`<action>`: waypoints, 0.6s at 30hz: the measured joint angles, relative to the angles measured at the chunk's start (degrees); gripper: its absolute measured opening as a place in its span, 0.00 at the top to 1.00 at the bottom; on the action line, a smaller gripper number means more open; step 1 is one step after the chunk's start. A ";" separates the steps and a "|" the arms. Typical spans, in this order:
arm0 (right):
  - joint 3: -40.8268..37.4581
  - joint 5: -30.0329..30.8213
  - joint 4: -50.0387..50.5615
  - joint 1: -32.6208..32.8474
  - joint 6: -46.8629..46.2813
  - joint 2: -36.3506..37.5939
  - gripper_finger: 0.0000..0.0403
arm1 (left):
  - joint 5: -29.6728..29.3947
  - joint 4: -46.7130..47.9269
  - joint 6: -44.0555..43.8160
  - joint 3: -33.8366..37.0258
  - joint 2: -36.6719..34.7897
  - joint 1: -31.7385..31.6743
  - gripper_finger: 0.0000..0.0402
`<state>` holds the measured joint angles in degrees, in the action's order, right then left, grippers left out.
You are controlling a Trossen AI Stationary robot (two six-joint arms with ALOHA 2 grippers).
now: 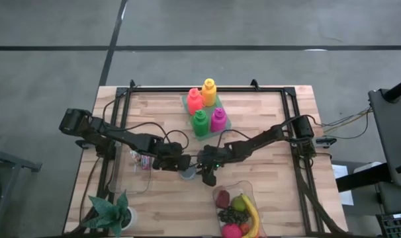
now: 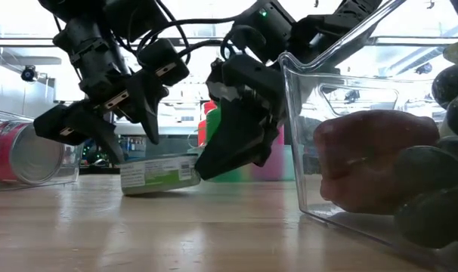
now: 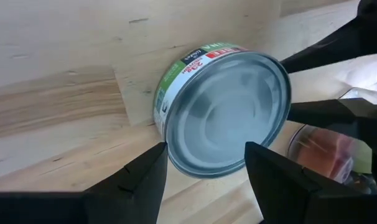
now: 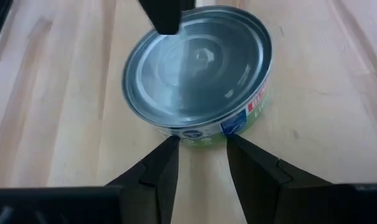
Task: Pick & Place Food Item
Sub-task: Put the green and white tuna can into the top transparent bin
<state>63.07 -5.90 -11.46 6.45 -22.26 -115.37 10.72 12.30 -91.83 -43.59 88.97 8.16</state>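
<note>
Right, both grippers meet at the middle front of the table over one flat tin. The left gripper (image 3: 204, 165) has its fingers parted w/ a clear gap, tips just at the near rim of the can (image 3: 223, 112) — not closed on it; in the low view the left gripper (image 2: 112, 140) hangs right above the can (image 2: 159, 174), which is tilted, its right side raised off the wood, green label showing. The right gripper (image 4: 202, 152) has its fingers set narrow, a slim gap between the tips, which sit at the can's (image 4: 198, 74) side wall by the label; whether they touch it I can't tell. In the high view the can (image 1: 187, 174) lies between the left gripper (image 1: 176, 162) and right gripper (image 1: 207, 173). Outward from there — a clear tub (image 1: 248, 187) just to the right and nearer the front edge holds toy fruit (image 1: 239, 213), incl. a banana and grapes. Another clear container (image 1: 128, 173) sits to the left w/ a pink-wrapped item inside. Four coloured bottles (image 1: 206, 106) stand on a tray toward the back centre. A small potted plant (image 1: 111, 213) is at the front left corner of the table (image 1: 267, 109).
</note>
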 joint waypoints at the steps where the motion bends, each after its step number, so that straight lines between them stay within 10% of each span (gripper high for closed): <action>1: 0.13 0.01 0.02 0.03 -0.01 0.00 0.67 | 0.00 0.07 -0.01 0.00 0.00 0.00 0.46; 18: 1.18 -0.41 0.17 0.27 0.15 0.02 0.67 | -0.22 1.89 -0.11 -0.03 -0.04 0.02 0.46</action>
<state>64.25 -6.31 -11.29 6.72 -22.11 -115.35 10.50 14.20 -91.94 -43.62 88.92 8.19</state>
